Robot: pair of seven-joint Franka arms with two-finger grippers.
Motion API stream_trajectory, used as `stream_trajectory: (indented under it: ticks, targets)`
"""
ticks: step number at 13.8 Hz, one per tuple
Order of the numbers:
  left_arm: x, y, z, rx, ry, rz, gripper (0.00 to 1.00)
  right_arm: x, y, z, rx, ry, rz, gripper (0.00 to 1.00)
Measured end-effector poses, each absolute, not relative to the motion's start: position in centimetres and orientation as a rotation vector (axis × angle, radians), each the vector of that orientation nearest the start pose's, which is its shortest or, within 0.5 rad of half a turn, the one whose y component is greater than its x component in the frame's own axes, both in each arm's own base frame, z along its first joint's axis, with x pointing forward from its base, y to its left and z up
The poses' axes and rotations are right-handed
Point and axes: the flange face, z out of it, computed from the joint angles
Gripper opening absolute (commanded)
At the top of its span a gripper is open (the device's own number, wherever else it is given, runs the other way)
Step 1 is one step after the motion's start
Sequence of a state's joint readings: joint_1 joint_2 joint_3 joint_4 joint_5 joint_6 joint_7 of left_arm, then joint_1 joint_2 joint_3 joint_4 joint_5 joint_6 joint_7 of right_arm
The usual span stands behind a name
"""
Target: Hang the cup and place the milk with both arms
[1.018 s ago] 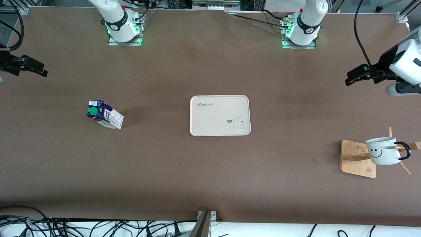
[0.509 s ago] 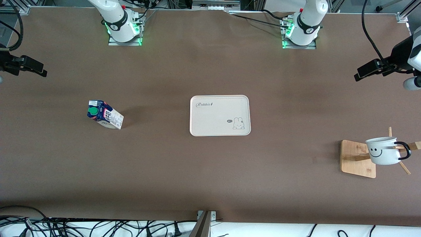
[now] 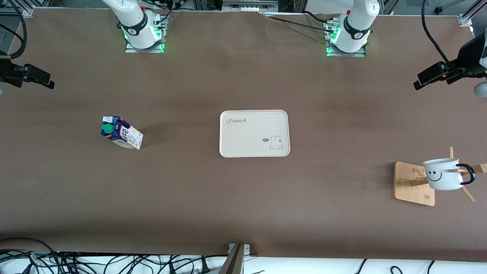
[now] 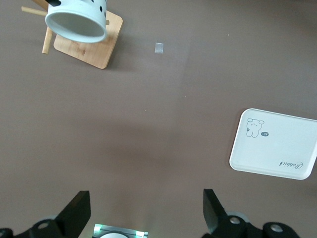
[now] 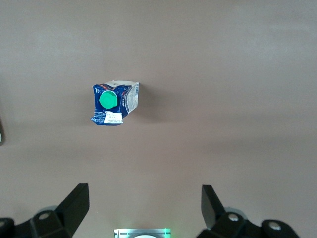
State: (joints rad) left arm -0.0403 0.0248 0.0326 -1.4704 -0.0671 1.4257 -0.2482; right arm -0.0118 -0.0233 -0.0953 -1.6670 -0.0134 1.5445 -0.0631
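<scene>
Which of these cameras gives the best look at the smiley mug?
The front view: the whole white mug shows there, smiley face and black handle included, hanging on the wooden rack. The left wrist view catches only its open rim and part of its wall at the picture's edge. The right wrist view shows none of it.

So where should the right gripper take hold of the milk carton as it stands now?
Probably across the milk carton's flat white side walls, below the gabled top, coming straight down. It stands upright and apart from the tray, and the sloped top with its green cap offers no parallel faces.
</scene>
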Motion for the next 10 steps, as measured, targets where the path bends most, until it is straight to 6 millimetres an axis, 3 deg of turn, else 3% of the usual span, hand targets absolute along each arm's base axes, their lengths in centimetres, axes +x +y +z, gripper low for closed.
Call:
stream_trajectory:
  ticks: [5, 10]
  targets:
    - [54.7, -2.6, 64.4, -3.106, -0.311, 0.109, 1.00, 53.8, -6.0, 59.0, -3.140, 0.069, 0.157, 1.00]
    - [54.7, -2.1, 64.4, -3.105, -0.326, 0.109, 1.00, 53.8, -6.0, 59.0, -3.140, 0.069, 0.157, 1.00]
